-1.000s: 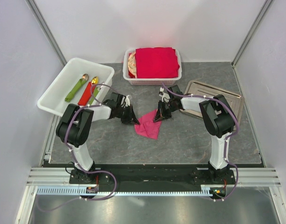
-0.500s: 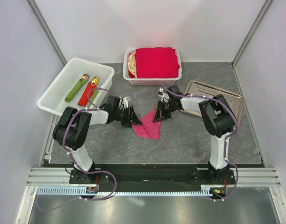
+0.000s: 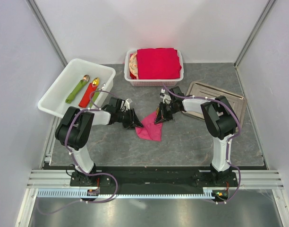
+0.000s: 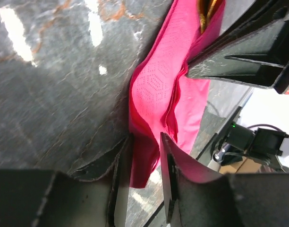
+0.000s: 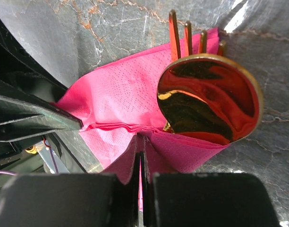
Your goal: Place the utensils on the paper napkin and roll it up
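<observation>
- Our left gripper (image 4: 145, 142) straddles the left edge of the paper napkin (image 3: 149, 128), fingers (image 4: 169, 179) slightly apart; we cannot tell whether it grips.
- The napkin lies on the table (image 3: 191, 142), folded over the utensils (image 5: 208, 101), their heads protruding.
- Our right gripper (image 5: 140, 147) pinches the napkin's fold beside them.

Dark grey marbled table (image 3: 191, 142). Four things sit directly on it. White plastic tub (image 3: 57, 94) at back left, right at the table's left edge. White slatted basket (image 3: 154, 82) at back centre, near the rear wall. Flat metal tray (image 3: 215, 91) at back right, set at an angle. Pink napkin (image 3: 150, 130) mid-table, bunched and folded, well apart from tub, basket and tray, one flap lifted off the surface.
</observation>
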